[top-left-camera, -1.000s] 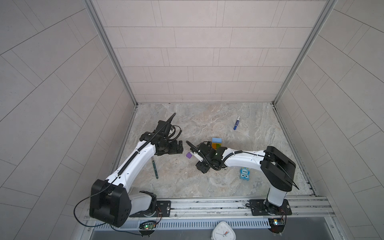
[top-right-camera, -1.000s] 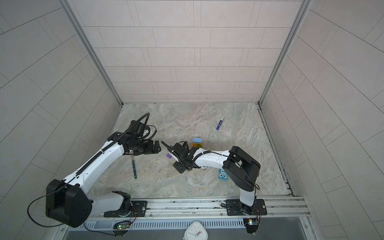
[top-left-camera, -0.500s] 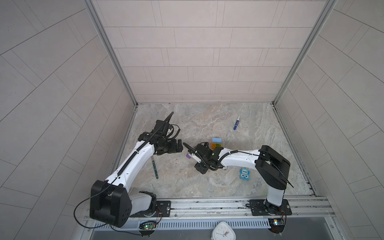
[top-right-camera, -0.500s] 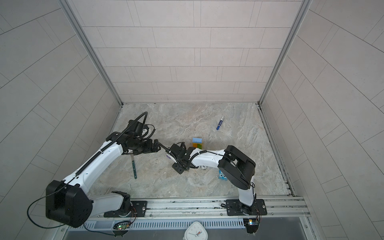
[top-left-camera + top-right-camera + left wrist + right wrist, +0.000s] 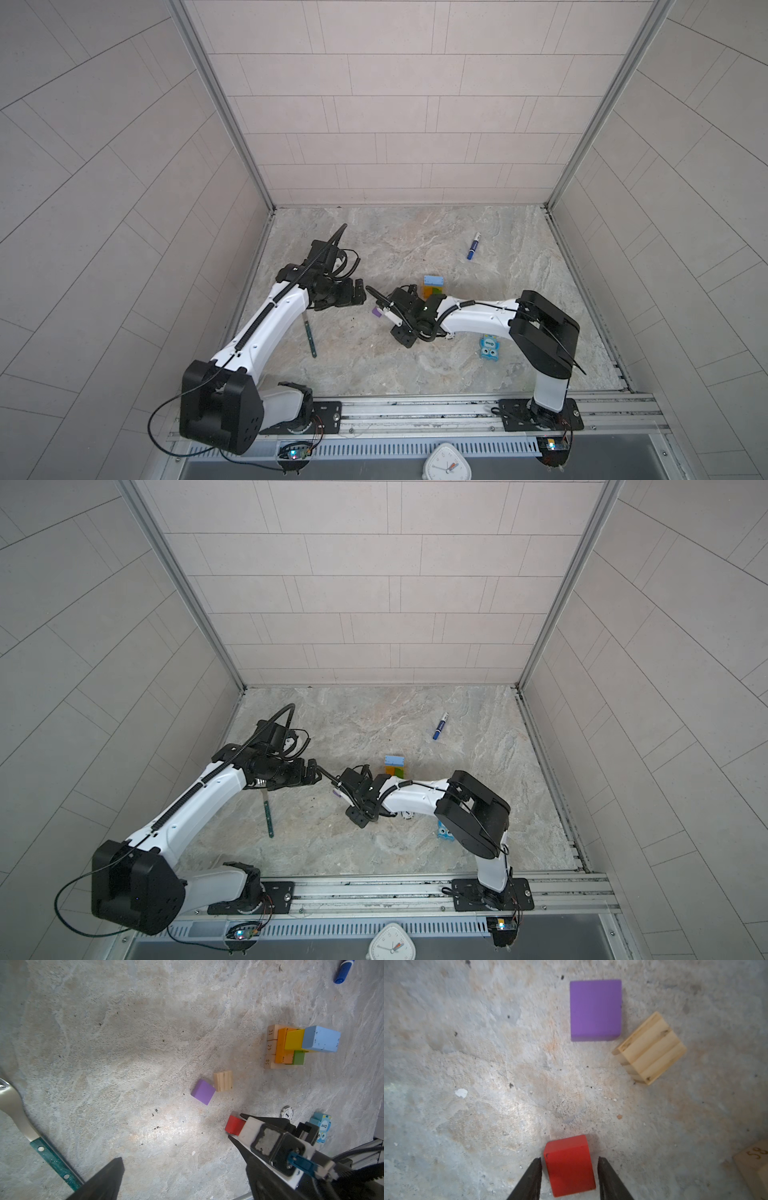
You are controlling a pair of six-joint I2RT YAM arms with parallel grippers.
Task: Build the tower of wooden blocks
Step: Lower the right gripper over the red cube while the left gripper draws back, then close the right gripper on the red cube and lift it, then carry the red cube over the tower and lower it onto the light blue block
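Where the open right claw [image 5: 569, 1157] straddles it, red cube [image 5: 570, 1165] between the fingers [image 5: 529, 1180], a gap either side.

You are watching two arms wearing white shells over black joints. The left arm [image 5: 266, 328] is carrying a ribbed black cable [image 5: 272, 305] along its link; the right arm [image 5: 478, 318] is trailing thin black wires [image 5: 490, 308]. The right claw [image 5: 234, 1125] is showing black tapered fingers [image 5: 529, 1182] on a white block, with a blue connector [image 5: 299, 1160] plugged behind
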